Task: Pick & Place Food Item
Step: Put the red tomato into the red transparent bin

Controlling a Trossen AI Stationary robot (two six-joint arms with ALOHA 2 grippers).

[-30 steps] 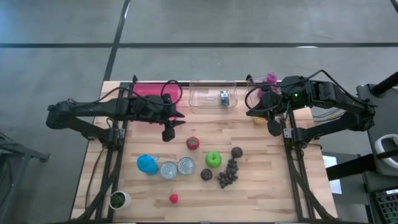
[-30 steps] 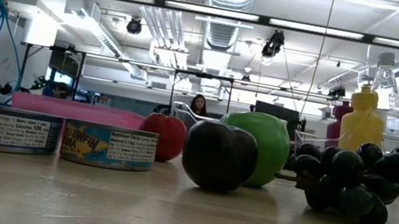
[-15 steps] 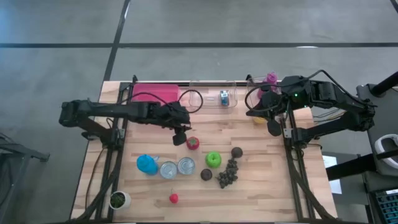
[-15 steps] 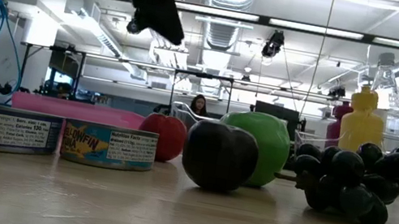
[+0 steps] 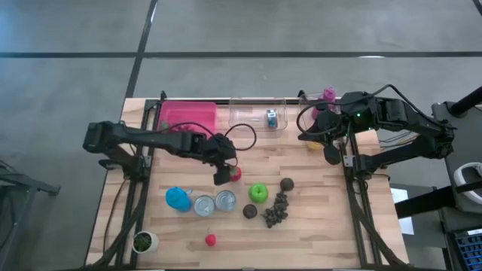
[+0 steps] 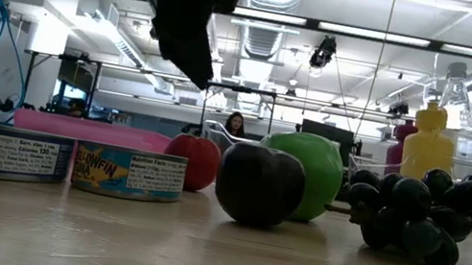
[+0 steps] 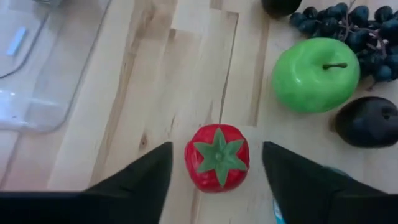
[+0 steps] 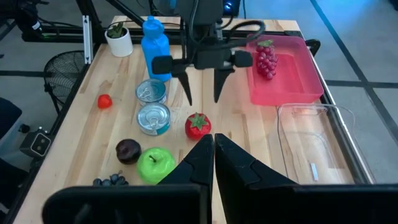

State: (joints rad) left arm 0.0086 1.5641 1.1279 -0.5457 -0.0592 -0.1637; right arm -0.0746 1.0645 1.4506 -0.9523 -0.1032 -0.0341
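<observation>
While the tomato is sitting unlifted on the table, the left gripper is hovering over it, fingers wide, and the right gripper, pinched together, is waiting aside.

Bare desk lies on both sides of the tomato, where the left claw hangs with fingers spread. The green apple, plum and grapes crowd one side; the clear tray borders the other.
</observation>
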